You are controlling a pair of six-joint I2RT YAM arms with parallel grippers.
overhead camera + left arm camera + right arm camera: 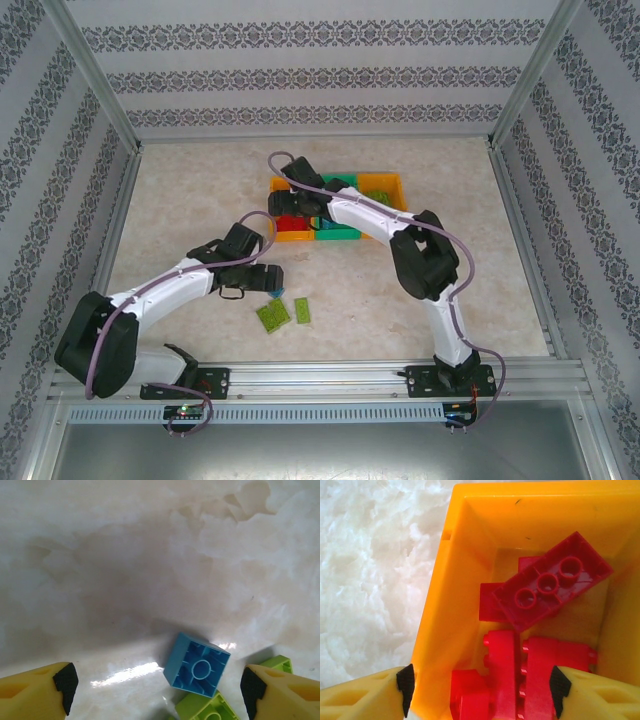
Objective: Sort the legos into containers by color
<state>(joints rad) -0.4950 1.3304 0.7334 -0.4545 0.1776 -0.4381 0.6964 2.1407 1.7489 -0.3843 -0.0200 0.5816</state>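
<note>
Both grippers stand released and empty: right gripper [482, 689] over the orange bin [435, 605] holding red bricks [552, 582], left gripper [157, 687] hovering over a blue brick [196, 666] on the table [125, 555] well apart from that bin, lime bricks [205, 707] crowding the blue one; step judged blue pickup, needing a square descent and closure clear of limes.

No legible text, labels, numbers, signs

table [150, 555]: glossy marble-look | legos [552, 582]: shiny plastic | bin [435, 605]: smooth plastic
</note>
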